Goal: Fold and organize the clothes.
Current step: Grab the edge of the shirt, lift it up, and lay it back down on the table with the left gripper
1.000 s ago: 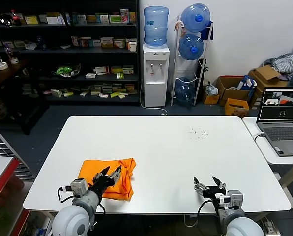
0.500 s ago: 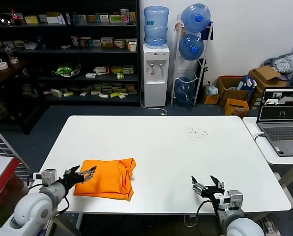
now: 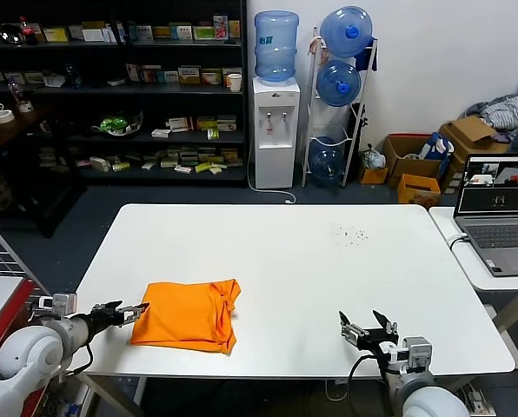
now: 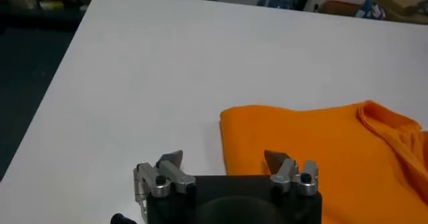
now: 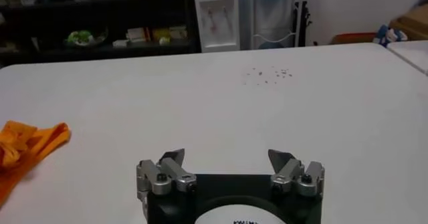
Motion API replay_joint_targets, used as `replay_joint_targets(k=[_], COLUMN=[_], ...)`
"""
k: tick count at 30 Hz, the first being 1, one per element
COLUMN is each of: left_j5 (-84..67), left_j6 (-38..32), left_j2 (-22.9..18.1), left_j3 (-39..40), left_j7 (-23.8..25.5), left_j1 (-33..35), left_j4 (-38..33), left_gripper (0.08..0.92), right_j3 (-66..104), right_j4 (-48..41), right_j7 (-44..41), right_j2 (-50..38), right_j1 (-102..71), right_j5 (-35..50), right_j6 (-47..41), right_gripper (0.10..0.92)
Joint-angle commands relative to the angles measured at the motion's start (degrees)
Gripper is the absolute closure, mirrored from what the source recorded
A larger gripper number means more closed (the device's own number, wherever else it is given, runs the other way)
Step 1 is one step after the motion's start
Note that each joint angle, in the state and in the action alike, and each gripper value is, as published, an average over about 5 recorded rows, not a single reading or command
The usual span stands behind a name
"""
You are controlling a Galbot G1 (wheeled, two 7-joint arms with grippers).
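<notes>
1. Plainly, a white table (image 3: 328, 261) is standing in a storeroom, with dark shelves (image 3: 111, 87) and a water dispenser (image 3: 273, 130) behind it.
2. The orange T-shirt (image 3: 189, 314) is lying folded flat near the table's front left corner.
3. The left claw (image 3: 130, 311), spread, is now sitting off the shirt's left edge, having been over it a second ago; the right claw (image 3: 368, 327) is idling, spread, at the front edge.

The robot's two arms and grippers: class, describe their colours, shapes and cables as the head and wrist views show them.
Both arms have rounded white shells with grey and silver joint blocks. The left gripper and right gripper each have a black body, silver metal finger mounts with screws, and dark pointed fingertips. Thin black cables loop beside each wrist.
</notes>
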Motion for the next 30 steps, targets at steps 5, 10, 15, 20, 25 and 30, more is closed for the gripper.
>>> replay_joint_targets(k=[5,10,15,20,25,30], left_j5=[-1.2,-0.9,-0.9,-1.0,-1.5,-2.8], left_j6=[0.8,1.0,1.4,1.9,2.1,2.1], left_j2=[1.2,1.1,1.0,1.0,0.9,0.7], left_j3=[6.3,7.9,8.4,8.1,7.5,6.2], left_j7=[2.7,2.2,1.6,1.4,1.4,1.1], left_j1=[-6.3,-7.4,-7.6,-7.0,-6.0,-5.2], left_j4=[5.3,5.4,5.4,5.1,4.4,3.1], left_gripper=[0.177,0.177,0.228,0.372,0.511,0.658], right_j3=[0.9,1.3,1.5,1.4,1.3,1.3], right_j4=[0.5,0.6,0.8,0.7,0.6,0.4], right_j7=[0.1,0.1,0.1,0.2,0.3,0.3], right_j2=[-0.2,-0.2,-0.3,-0.4,-0.2,-0.2], right_j1=[-1.1,-1.4,-1.5,-1.4,-1.2,-1.4], right_j5=[0.1,0.2,0.4,0.5,0.5,0.4], right_j6=[0.0,0.1,0.0,0.0,0.0,0.1], right_gripper=[0.203,0.203,0.203,0.203,0.203,0.203])
